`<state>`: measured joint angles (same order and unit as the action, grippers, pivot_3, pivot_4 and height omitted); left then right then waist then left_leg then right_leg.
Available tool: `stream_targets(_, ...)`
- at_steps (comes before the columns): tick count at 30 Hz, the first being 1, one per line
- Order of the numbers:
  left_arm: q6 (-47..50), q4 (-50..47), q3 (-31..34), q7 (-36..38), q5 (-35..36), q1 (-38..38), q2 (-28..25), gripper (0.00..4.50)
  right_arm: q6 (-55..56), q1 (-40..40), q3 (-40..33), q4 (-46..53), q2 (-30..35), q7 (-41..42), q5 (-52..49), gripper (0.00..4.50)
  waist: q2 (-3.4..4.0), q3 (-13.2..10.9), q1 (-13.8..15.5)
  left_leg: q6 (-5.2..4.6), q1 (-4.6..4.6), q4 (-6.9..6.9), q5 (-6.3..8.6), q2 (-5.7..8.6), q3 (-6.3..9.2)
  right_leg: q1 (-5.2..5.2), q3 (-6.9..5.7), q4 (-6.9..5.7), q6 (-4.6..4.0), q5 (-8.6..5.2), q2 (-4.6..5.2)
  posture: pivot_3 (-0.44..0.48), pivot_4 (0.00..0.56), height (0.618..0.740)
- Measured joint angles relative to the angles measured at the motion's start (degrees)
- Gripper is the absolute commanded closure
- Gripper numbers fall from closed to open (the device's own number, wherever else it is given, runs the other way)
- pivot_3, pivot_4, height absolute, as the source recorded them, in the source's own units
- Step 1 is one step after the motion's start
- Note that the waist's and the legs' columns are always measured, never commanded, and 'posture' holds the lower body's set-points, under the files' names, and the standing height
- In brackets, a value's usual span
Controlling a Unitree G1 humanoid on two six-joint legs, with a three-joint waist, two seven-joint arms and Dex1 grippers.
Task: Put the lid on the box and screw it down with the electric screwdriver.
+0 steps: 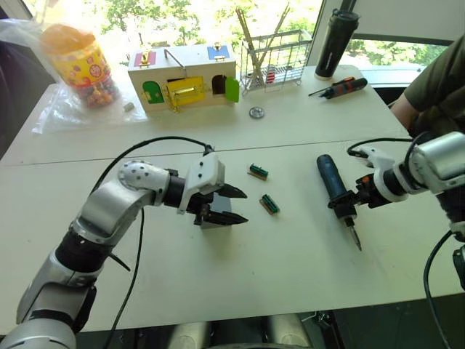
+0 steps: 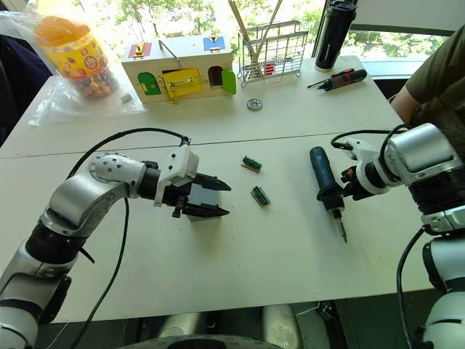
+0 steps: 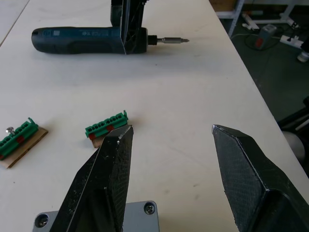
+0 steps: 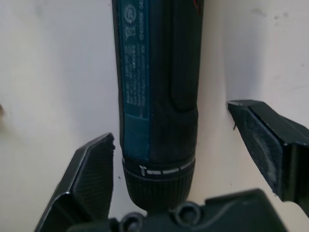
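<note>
Two green terminal strips (image 1: pixel 269 204) between hands. Left hand (image 1: pixel 234 206) part open over box (image 3: pixel 99 222); right hand (image 4: pixel 193 164) wide, straddling screwdriver (image 1: pixel 334 185), no grip.

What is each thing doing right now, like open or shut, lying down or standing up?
left gripper: part open, over the grey box
grey box: on the table, lid state hidden
right gripper: open, straddling the screwdriver's bit end
electric screwdriver: lying flat, not gripped
two green terminal blocks: lying flat
wooden box: green door swung open
black bottle: upright, capped
small screwdriver: lying flat
</note>
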<state>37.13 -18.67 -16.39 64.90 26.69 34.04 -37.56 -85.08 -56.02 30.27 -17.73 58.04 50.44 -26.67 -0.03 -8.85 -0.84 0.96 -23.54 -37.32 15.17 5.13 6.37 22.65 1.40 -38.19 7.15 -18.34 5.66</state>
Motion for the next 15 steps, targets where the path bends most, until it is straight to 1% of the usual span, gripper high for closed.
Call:
stream_targets(3, 0.0, -0.8, 0.1, -1.1, 0.0, -0.4, 0.2, 1.83, 1.6, -3.5, 6.2, -2.5, -0.9, 4.5, 2.9, 0.14, 0.0, 0.0, -0.1, 0.0, 0.0, 0.0, 0.0, -0.02, 0.02, 0.01, -0.01, 0.0, 0.0, 0.0, -0.02, 0.0, 0.15, 0.74)
stream_targets(5, 0.0, -1.2, 0.2, -1.8, 0.0, -0.9, 0.3, 1.83, 2.4, -4.9, 8.8, -4.0, -1.4, 7.0, 4.7, 0.14, -0.02, 0.0, -0.1, 0.0, 0.01, -0.01, 0.0, -0.02, 0.04, -0.01, -0.01, 0.0, 0.0, 0.0, -0.02, 0.0, 0.15, 0.74)
stream_targets(7, 0.0, -1.8, 0.4, -2.9, 0.0, -1.8, 0.6, 1.83, 3.7, -6.1, 11.2, -5.1, -2.6, 9.1, 6.7, 0.14, -0.18, 0.1, -0.3, 0.01, 0.04, -0.01, 0.0, -0.03, 0.04, -0.03, -0.01, 0.0, 0.0, 0.0, -0.01, 0.0, 0.15, 0.74)
stream_targets(8, 0.1, -2.1, 0.4, -3.6, 0.0, -2.3, 0.8, 1.83, 4.7, -6.3, 12.7, -5.2, -3.1, 10.2, 8.2, 0.78, -0.39, 0.2, -0.3, 0.01, 0.04, -0.01, 0.0, -0.06, 0.06, -0.03, -0.01, 0.0, 0.0, 0.0, -0.01, 0.0, 0.15, 0.74)
stream_targets(9, 0.1, -2.4, 0.4, -4.0, 0.0, -2.6, 1.0, 1.83, 5.6, -6.4, 13.8, -5.3, -3.3, 10.8, 9.3, 0.95, -0.57, 0.3, -0.3, 0.02, 0.05, -0.01, 0.0, -0.07, 0.1, -0.04, -0.04, 0.0, 0.0, 0.0, -0.01, 0.0, 0.15, 0.74)
stream_targets(10, 0.2, -2.8, 0.5, -4.3, 0.0, -2.9, 1.0, 1.83, 6.5, -6.4, 14.8, -5.3, -3.3, 11.4, 10.5, 1.25, -0.65, 0.4, -0.3, 0.03, 0.05, -0.02, 0.0, -0.07, 0.12, -0.05, -0.05, 0.0, 0.0, 0.0, -0.01, 0.0, 0.15, 0.74)
stream_targets(14, 0.4, -4.2, 1.7, -5.7, 0.1, -4.2, 0.6, 1.83, 9.1, -6.4, 17.3, -5.4, -3.4, 14.2, 14.5, 2.58, -0.81, 0.5, -0.1, 0.04, 0.05, -0.01, 0.01, -0.06, 0.16, -0.06, -0.07, 0.02, 0.0, 0.0, 0.0, 0.0, 0.15, 0.74)
stream_targets(15, 0.8, -4.3, 1.9, -6.1, 0.1, -4.4, 0.5, 1.83, 9.4, -6.3, 17.5, -5.7, -3.6, 14.8, 15.2, 2.7, -0.9, 0.5, -0.1, 0.04, 0.05, 0.0, 0.01, -0.06, 0.17, -0.06, -0.09, 0.03, 0.0, 0.0, -0.01, 0.0, 0.15, 0.74)
